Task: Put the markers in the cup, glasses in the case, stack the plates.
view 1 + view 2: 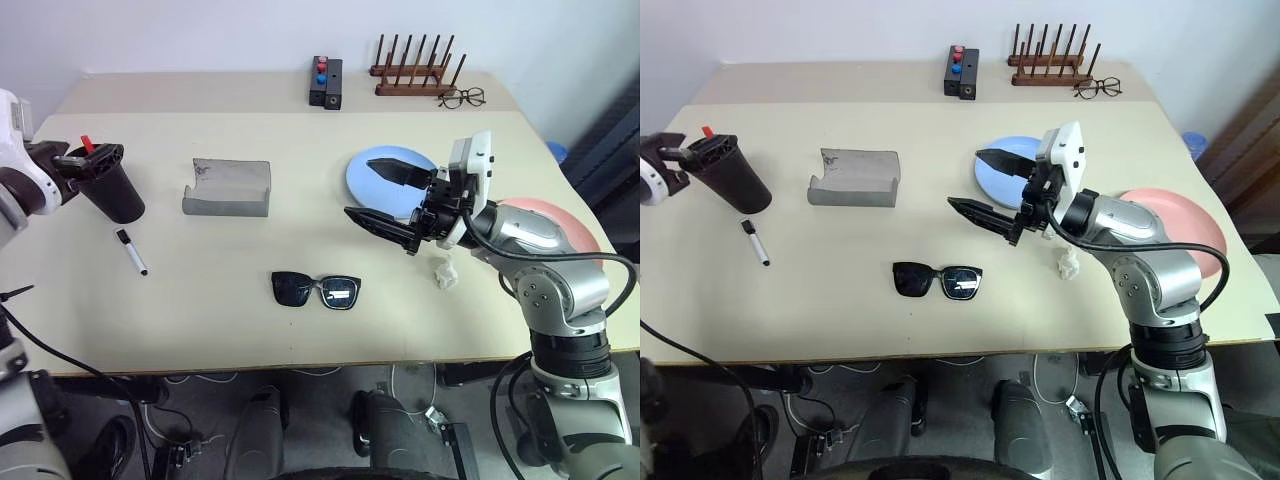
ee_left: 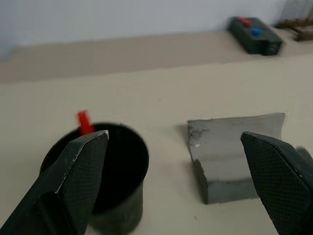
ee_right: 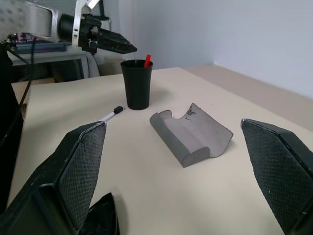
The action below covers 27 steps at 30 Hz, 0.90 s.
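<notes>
Cream tabletop (image 1: 300,330) holds sunglasses (image 1: 316,290) near its front edge, open room around them. Left gripper (image 2: 171,161), fingers apart, hovers above the cup (image 1: 108,186) holding the red-capped marker (image 3: 146,60). Right gripper (image 1: 385,195) gapes empty over the blue plate (image 1: 365,185).

The dark tapered plastic cup (image 1: 110,183) stands upright at the table's far left, w/ the red-capped dark marker (image 1: 88,144) inside, only its red tip above the rim. The white marker w/ black cap (image 1: 131,251) lies flat on the table just in front of the cup. The grey matte glasses case (image 1: 227,187) lies open, right of the cup. The black thick-framed sunglasses (image 1: 316,290) lie folded nearer the front edge. The light blue round plate (image 1: 362,177) and the pink round plate (image 1: 560,226) lie flat at right, apart, not stacked.
</notes>
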Each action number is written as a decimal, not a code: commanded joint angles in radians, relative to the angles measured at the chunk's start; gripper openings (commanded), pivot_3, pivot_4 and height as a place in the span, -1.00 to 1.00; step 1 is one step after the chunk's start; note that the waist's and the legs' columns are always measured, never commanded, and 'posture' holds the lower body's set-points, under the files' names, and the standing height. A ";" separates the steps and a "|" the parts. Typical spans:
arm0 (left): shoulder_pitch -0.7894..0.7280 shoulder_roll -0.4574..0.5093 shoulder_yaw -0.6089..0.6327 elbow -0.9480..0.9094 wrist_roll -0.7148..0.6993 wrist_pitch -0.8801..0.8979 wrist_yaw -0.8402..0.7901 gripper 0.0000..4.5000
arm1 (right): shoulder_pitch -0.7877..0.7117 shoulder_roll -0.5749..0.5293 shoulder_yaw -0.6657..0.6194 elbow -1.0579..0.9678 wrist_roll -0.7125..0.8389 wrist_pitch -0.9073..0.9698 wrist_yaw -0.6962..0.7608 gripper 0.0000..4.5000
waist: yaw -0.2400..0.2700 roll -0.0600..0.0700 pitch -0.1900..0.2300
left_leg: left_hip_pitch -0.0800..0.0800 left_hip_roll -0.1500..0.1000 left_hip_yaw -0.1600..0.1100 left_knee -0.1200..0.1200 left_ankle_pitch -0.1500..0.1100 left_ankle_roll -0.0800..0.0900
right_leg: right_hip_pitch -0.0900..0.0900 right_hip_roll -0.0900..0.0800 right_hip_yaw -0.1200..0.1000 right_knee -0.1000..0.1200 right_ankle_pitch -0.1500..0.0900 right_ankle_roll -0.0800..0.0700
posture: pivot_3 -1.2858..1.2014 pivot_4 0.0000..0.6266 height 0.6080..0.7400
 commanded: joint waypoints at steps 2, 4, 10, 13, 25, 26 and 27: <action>-0.065 -0.129 0.112 -0.137 0.037 0.203 0.230 0.99 | -0.034 0.010 0.003 0.010 -0.005 -0.037 0.025 1.00 | -0.002 0.000 0.000 | 0.000 0.000 0.000 0.000 0.000 0.000 | 0.000 0.000 0.000 0.000 0.001 0.002 | 0.03 -0.52 1.00; -0.065 -0.203 0.136 -0.189 0.082 0.266 0.317 0.99 | -0.039 0.011 0.006 0.021 -0.007 -0.042 0.031 1.00 | -0.004 -0.001 0.000 | 0.000 0.000 0.000 0.001 0.000 0.000 | 0.000 0.001 0.000 0.000 0.001 0.003 | 0.03 -0.52 1.00; -0.106 -0.302 0.189 -0.175 0.203 0.442 0.437 0.99 | -0.031 0.015 0.016 0.011 -0.008 -0.041 0.031 1.00 | -0.004 -0.001 0.000 | 0.000 0.000 -0.001 0.000 0.000 0.000 | 0.000 0.001 0.000 0.001 0.001 0.003 | 0.03 -0.52 1.00; -0.101 -0.307 0.172 -0.125 0.248 0.483 0.469 0.99 | -0.024 0.013 0.019 0.008 -0.016 -0.044 0.028 1.00 | -0.003 -0.001 0.000 | 0.000 0.000 -0.001 0.001 0.000 0.000 | 0.000 0.001 0.000 0.000 0.001 0.002 | 0.03 -0.52 1.00; -0.156 -0.435 0.211 0.057 0.290 0.482 0.412 0.99 | 0.008 0.023 0.016 -0.024 -0.017 -0.035 -0.003 1.00 | -0.001 -0.002 0.000 | 0.000 0.000 -0.001 0.001 0.000 0.000 | 0.000 0.001 0.000 0.000 0.001 0.002 | 0.03 -0.52 1.00; -0.163 -0.437 0.208 0.075 0.298 0.487 0.416 0.99 | 0.010 0.021 0.015 -0.026 -0.018 -0.036 -0.004 1.00 | -0.001 -0.002 0.000 | 0.000 0.000 -0.001 0.001 0.000 0.000 | 0.000 0.001 0.000 0.000 0.001 0.002 | 0.03 -0.52 1.00; -0.166 -0.440 0.210 0.084 0.303 0.489 0.416 0.99 | 0.012 0.021 0.015 -0.029 -0.020 -0.036 -0.007 1.00 | 0.000 -0.002 0.000 | 0.000 0.000 -0.001 0.001 0.000 0.000 | 0.000 0.001 0.000 0.000 0.001 0.002 | 0.03 -0.52 1.00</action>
